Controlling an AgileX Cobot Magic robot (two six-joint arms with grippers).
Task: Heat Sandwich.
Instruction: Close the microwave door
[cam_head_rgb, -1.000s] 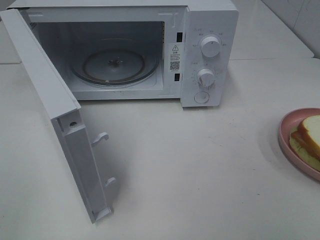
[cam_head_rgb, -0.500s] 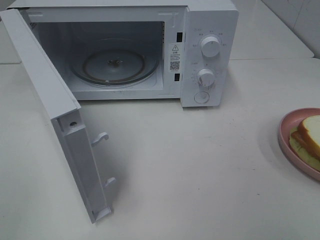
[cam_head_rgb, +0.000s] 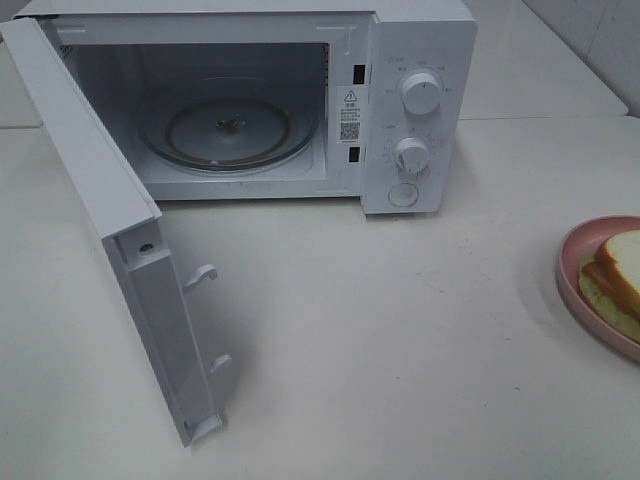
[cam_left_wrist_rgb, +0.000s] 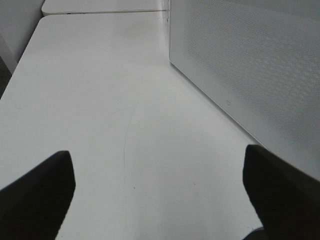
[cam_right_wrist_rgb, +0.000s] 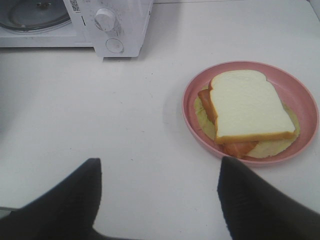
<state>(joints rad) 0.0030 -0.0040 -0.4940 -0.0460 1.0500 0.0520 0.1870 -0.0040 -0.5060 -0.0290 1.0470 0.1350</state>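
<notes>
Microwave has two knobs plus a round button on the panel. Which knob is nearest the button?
The lower knob, directly above the round button. The upper knob sits higher on the panel of the microwave, farther from it.

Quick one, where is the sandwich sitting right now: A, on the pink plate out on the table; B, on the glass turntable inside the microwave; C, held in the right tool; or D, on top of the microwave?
A: the sandwich lies on the pink plate on the table, while the microwave stands open with its turntable bare.
</notes>
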